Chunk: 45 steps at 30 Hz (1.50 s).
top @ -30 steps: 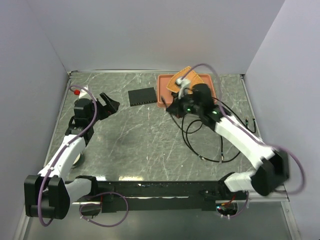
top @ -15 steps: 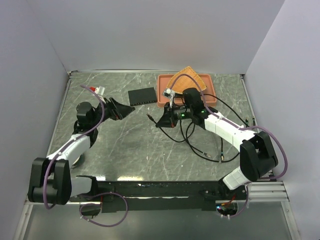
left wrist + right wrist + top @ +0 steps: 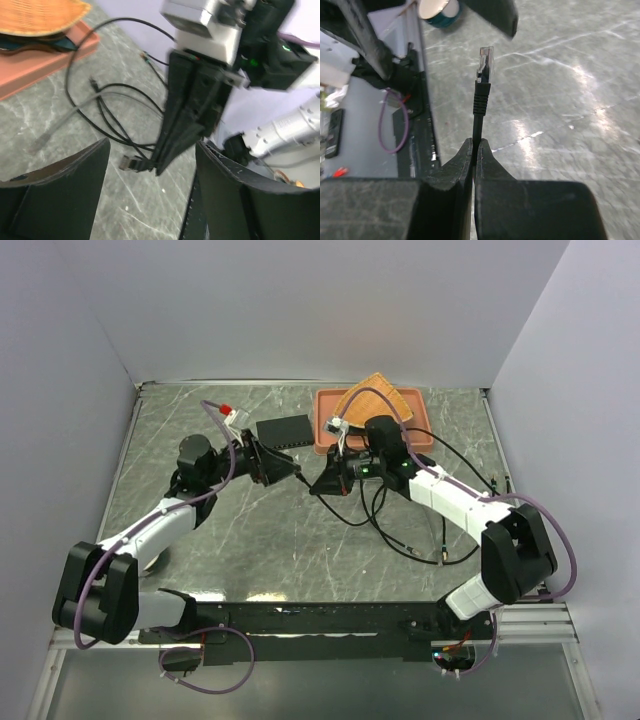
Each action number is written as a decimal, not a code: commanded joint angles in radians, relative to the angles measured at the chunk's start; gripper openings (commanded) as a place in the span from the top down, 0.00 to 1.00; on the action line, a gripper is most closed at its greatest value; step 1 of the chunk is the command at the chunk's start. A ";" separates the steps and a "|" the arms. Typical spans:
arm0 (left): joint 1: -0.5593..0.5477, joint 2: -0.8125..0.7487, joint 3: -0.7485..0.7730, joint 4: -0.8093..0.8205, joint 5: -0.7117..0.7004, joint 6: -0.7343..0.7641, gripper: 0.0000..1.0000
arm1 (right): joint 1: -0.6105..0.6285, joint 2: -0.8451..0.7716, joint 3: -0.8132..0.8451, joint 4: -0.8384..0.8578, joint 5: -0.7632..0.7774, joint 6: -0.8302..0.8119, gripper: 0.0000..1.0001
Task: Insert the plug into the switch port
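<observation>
My right gripper [image 3: 316,486] is shut on a black cable just behind its plug [image 3: 301,477]. In the right wrist view the fingers [image 3: 465,160] pinch the cable and the clear-tipped plug [image 3: 485,59] sticks out straight ahead, above the table. My left gripper [image 3: 290,470] is open and empty, its jaws facing the plug. In the left wrist view the plug [image 3: 131,162] hangs between my left fingers [image 3: 60,195]. The flat black box [image 3: 284,430] lies just behind the left gripper, beside the tray. Its small ports sit in a row along the front edge.
A terracotta tray [image 3: 325,425] with a woven mat [image 3: 375,395] stands at the back, right of the box. Loose black cable loops [image 3: 400,525] lie under the right arm. A white roll [image 3: 440,7] sits near the left arm. The walls are close on both sides.
My left arm has swung right toward the middle, bringing its open gripper up to the plug. My right gripper came away from the tray and slightly left, and now barely moves.
</observation>
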 commanded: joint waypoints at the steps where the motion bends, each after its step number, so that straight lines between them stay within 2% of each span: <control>1: 0.000 -0.008 0.108 -0.255 -0.186 0.068 0.23 | 0.047 -0.096 0.012 -0.031 0.241 -0.039 1.00; 3: 0.000 0.003 0.136 -0.314 -0.265 0.040 0.21 | 0.112 -0.138 0.017 -0.080 0.404 -0.075 1.00; 4: 0.000 0.008 0.147 -0.316 -0.263 0.026 0.20 | 0.138 -0.149 0.028 -0.094 0.562 -0.079 1.00; 6: 0.000 0.025 0.150 -0.295 -0.242 -0.035 0.20 | 0.223 -0.164 0.038 -0.132 0.712 -0.148 1.00; 7: -0.001 0.040 0.151 -0.270 -0.233 -0.052 0.21 | 0.244 -0.163 0.054 -0.141 0.845 -0.158 1.00; 14: -0.036 0.092 0.201 -0.327 -0.226 -0.047 0.23 | 0.322 -0.149 0.078 -0.167 1.120 -0.165 1.00; 21: -0.044 0.104 0.194 -0.267 -0.197 -0.079 0.27 | 0.342 -0.136 0.089 -0.176 1.184 -0.166 1.00; 31: -0.078 0.137 0.208 -0.238 -0.207 -0.092 0.29 | 0.359 -0.138 0.098 -0.172 1.145 -0.158 1.00; 34: -0.085 0.146 0.211 -0.231 -0.208 -0.093 0.33 | 0.364 -0.135 0.104 -0.176 1.145 -0.158 1.00; 42: -0.093 0.157 0.207 -0.170 -0.196 -0.133 0.57 | 0.387 -0.126 0.112 -0.183 1.135 -0.152 1.00; 45: -0.099 0.169 0.213 -0.166 -0.193 -0.139 0.71 | 0.400 -0.120 0.110 -0.173 1.138 -0.152 1.00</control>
